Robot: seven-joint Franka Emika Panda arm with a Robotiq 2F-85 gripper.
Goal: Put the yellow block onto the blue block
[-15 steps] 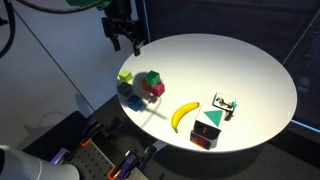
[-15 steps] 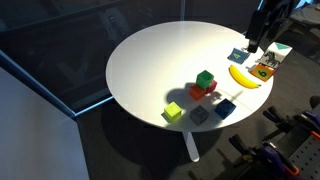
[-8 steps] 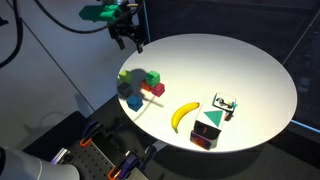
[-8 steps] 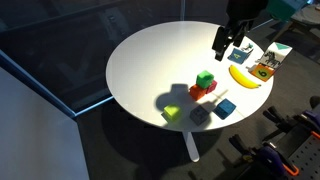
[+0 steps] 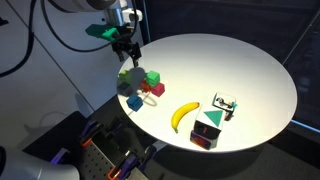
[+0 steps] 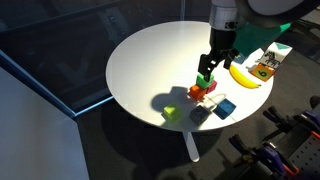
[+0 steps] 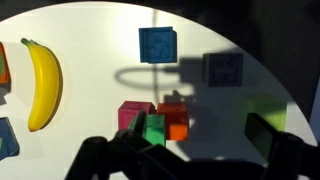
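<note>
Now — gripper (image 6: 209, 68) spread, empty, over the green cube (image 6: 205, 80); best steer right to the yellow block (image 6: 173, 112), straddle it squarely — blue block (image 6: 224, 108) sits right.

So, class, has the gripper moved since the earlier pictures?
Yes: the gripper went from higher up to over the green cube.

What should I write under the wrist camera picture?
Fingers hover above the green block, banana off to one side.
</note>
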